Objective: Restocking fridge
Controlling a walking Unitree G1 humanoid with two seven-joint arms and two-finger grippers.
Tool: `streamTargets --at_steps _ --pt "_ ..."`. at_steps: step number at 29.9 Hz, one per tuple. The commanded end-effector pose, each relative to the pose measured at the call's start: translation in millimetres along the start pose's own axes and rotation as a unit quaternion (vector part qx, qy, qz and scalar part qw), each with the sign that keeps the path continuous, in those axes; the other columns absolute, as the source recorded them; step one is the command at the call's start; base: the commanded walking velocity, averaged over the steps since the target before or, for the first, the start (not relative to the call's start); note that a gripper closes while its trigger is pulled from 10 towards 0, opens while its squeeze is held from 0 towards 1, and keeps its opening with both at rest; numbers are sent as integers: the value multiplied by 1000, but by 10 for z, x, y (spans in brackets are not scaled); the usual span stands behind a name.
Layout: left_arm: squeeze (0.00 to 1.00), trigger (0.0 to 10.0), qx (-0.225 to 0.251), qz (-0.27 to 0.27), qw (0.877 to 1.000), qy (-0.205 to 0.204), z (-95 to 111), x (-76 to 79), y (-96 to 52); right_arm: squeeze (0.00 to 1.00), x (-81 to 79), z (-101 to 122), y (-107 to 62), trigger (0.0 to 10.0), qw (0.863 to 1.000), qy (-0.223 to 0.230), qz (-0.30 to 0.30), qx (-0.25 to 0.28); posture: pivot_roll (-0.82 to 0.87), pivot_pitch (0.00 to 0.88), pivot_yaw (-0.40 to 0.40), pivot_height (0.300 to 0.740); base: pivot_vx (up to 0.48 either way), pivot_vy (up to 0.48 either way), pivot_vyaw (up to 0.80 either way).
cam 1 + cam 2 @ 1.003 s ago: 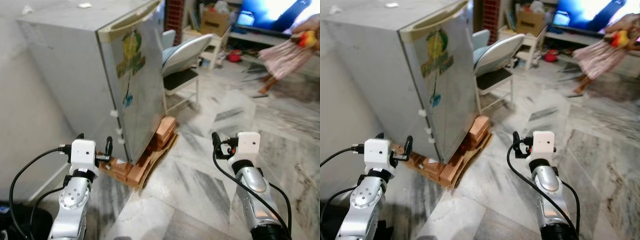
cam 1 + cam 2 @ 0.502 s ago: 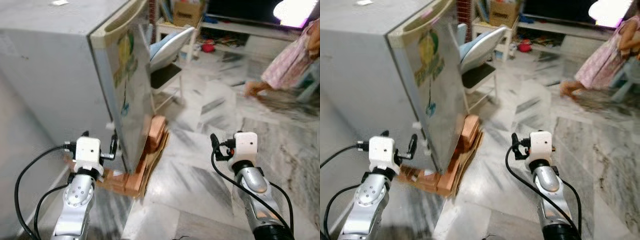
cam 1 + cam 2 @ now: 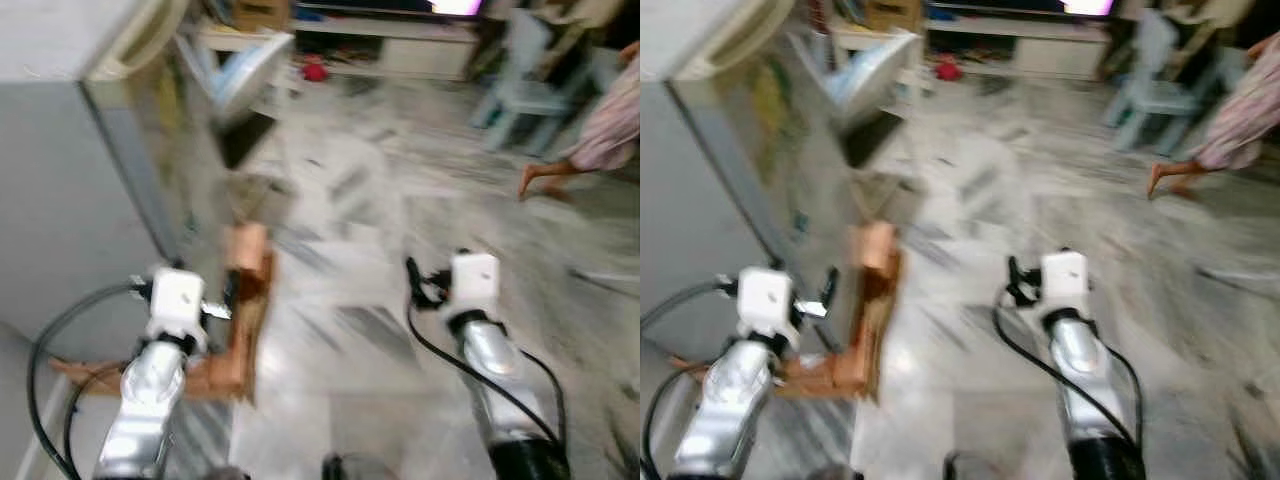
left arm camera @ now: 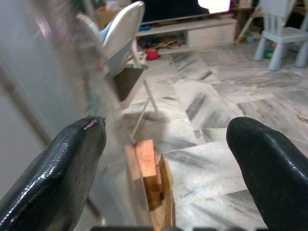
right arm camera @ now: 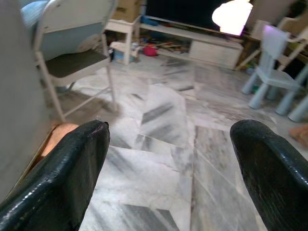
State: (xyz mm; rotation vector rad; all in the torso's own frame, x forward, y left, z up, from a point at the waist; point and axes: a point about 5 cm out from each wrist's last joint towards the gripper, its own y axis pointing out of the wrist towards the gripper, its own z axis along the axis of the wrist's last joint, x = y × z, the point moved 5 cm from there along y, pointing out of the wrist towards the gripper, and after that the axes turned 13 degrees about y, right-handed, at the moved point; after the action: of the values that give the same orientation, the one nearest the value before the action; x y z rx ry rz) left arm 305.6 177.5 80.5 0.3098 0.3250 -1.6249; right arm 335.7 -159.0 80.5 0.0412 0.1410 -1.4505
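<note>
The fridge [image 3: 70,170] is standing closed at the robot's left on a stack of bricks [image 3: 245,300], while the left gripper [image 4: 163,159] and right gripper [image 5: 168,163] are both hanging spread and empty. The head views are blurring, so a turning left arm risks clipping the fridge's corner, and a person [image 3: 600,130] is walking nearby.

One fridge [image 3: 70,150], three chairs [image 5: 72,43] [image 5: 276,72], one person [image 3: 600,130].

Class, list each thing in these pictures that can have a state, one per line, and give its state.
Fridge: door closed, standing raised on bricks.
Left end effector: open, empty.
Right end effector: open, empty.
Folding chair: unfolded, unoccupied.
Television: on, bright patch on screen.
</note>
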Motion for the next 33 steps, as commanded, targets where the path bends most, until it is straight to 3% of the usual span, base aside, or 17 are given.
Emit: streamTargets --at_steps 1,9,13,19,27,33 --pt "0 10000 -3 -2 1000 2 -4 29 26 0 49 -7 -16 10000 1000 -5 -5 -1 71 55 -30 740 0 0 -681" --pt "0 10000 -15 32 999 4 -42 -73 40 0 67 -12 -52 10000 1000 -3 -6 1 71 55 -31 740 0 0 -85" --pt "0 10000 -42 79 996 2 -126 -227 53 0 64 -5 -54 10000 1000 0 -5 2 72 64 -39 740 0 0 0" --pt "0 10000 -41 110 993 0 -115 -347 -15 0 113 58 -144 10000 1000 15 -16 13 75 56 -41 740 0 0 0" --pt "0 10000 -53 85 995 -6 -232 -262 -316 0 211 74 -469 10000 999 8 -36 17 69 43 -37 740 0 0 0" --pt "0 10000 -47 79 996 -9 -175 -200 -197 0 211 34 -475 10000 999 8 -33 6 64 43 -39 740 0 0 0"
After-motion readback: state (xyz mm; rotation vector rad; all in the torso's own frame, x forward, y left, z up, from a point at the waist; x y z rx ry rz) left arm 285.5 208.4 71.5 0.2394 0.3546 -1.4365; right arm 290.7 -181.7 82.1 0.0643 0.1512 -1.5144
